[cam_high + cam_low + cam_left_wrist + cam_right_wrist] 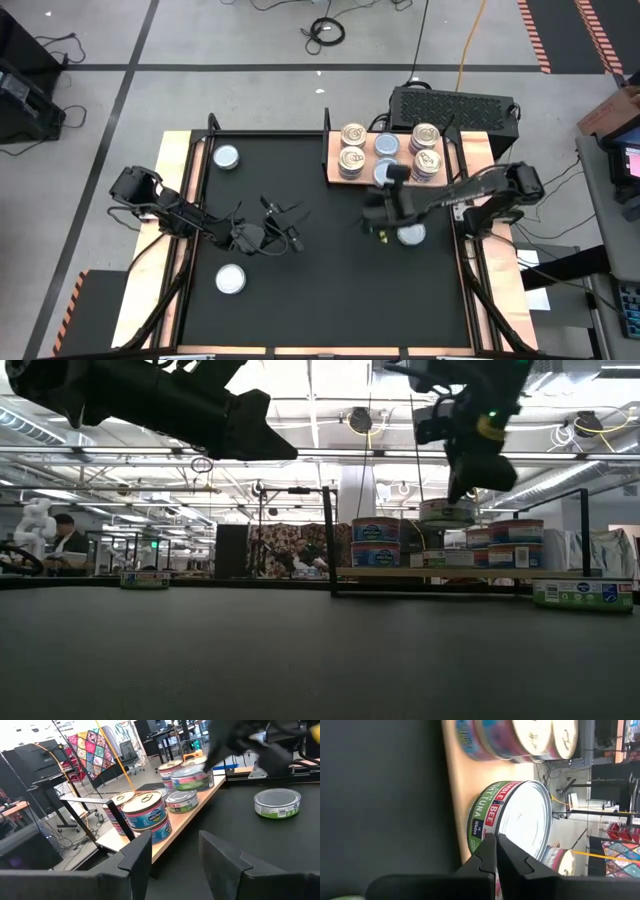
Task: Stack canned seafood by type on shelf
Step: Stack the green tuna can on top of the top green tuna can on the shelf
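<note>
The shelf (pixel 333 176) is a light wooden board at the table's far right. Canned seafood stands on it: gold-lidded tins (pixel 352 146) on its left and others (pixel 426 148) on its right, with a silvery-lidded tin (pixel 386 145) between them. My right gripper (pixel 495 838) is shut on a silvery-lidded green-labelled tin (pixel 447 512) above the shelf's near edge. My left gripper (pixel 290 222) stands open and level over the table's middle. It points toward the shelf and has nothing between its fingers (pixel 137 852). My right gripper pinches the tin's top rim (pixel 488 831) at the fingertips. One finger (pixel 479 856) lies on the labelled wall side, the other on the lid side. The fingers come slanting down from the table's right side. The tin (pixel 192 779) is lifted clear above the shelf, roughly level.
Three silvery-lidded tins lie on the black table: far left (pixel 226 156), near left (pixel 231 279) and just under the right arm (pixel 411 234). A black upright post (pixel 328 540) stands at the shelf's left end. People sit in the room beyond (pixel 65 538).
</note>
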Controlling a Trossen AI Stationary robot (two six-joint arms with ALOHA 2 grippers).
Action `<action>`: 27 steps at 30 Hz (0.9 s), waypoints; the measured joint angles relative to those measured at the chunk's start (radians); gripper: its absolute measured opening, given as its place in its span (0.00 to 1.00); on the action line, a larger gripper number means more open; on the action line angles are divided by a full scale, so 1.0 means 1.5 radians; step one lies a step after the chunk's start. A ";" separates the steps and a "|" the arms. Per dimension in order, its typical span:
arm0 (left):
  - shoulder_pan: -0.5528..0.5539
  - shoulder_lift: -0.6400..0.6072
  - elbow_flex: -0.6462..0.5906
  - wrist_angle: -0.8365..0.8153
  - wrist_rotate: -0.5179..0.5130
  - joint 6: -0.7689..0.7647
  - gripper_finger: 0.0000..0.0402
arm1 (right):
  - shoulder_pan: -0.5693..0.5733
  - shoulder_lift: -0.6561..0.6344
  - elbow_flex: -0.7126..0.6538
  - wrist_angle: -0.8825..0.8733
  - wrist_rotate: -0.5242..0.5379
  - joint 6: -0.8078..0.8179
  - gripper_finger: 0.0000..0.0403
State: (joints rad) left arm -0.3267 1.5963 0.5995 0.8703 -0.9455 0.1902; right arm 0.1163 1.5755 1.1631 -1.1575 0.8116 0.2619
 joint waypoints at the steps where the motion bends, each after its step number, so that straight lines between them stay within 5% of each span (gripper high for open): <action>1: 0.000 0.000 0.000 0.000 0.000 0.000 0.41 | -0.019 -0.008 -0.002 0.013 0.000 -0.027 0.00; 15: 0.000 0.000 0.000 0.001 0.000 0.001 0.41 | -0.260 -0.033 -0.064 0.236 -0.057 -0.300 0.00; 27: 0.009 0.000 0.000 0.001 0.013 0.000 0.41 | -0.354 -0.033 -0.072 0.312 -0.109 -0.367 0.00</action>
State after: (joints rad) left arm -0.3126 1.5965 0.5995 0.8719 -0.9267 0.1898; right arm -0.4153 1.5257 1.0557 -0.6898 0.6478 -0.2892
